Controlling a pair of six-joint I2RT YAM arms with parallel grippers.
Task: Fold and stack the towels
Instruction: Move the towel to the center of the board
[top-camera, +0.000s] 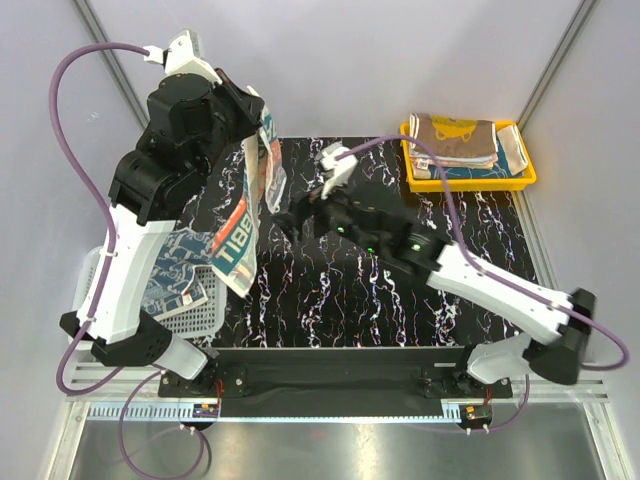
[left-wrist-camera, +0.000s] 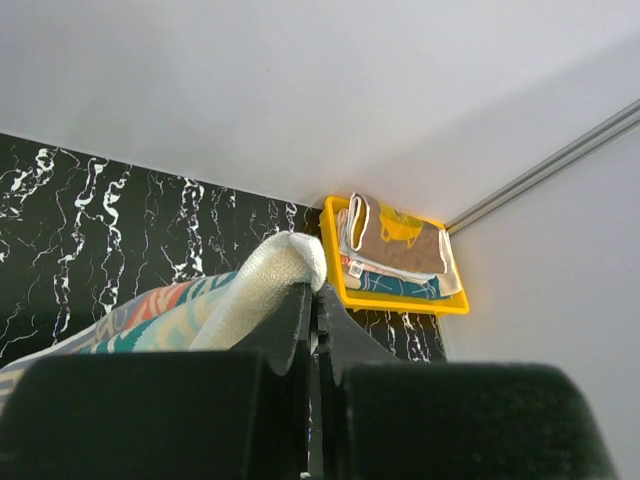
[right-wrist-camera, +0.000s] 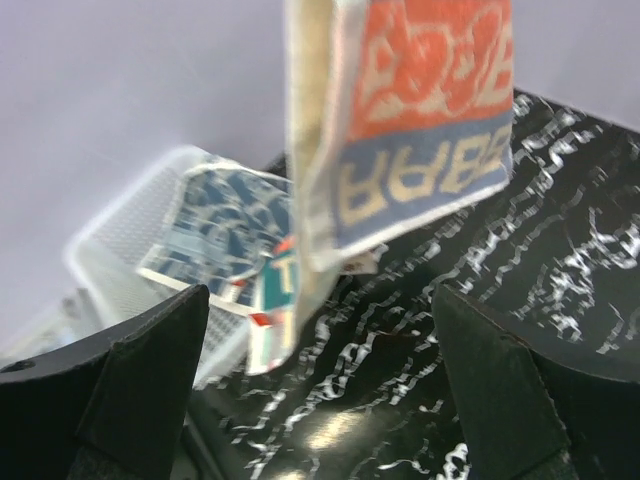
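The left pincer (left-wrist-camera: 316, 300) is closed tight on the top edge of the teal, red and cream striped, lettered towel (top-camera: 240, 235); held high, the cloth hangs just to the right of the white mesh basket (top-camera: 195, 318). The right pincer (right-wrist-camera: 320, 300) faces the hanging cloth from the side away from the basket, with its fingers spread wide and gripping nothing. A navy, white-patterned towel (top-camera: 170, 272) lies in the basket; well apart from the basket, a yellow plastic tray (top-camera: 470, 183) holds folded towels, with a brown, yellow-printed towel (top-camera: 455, 133) on top.
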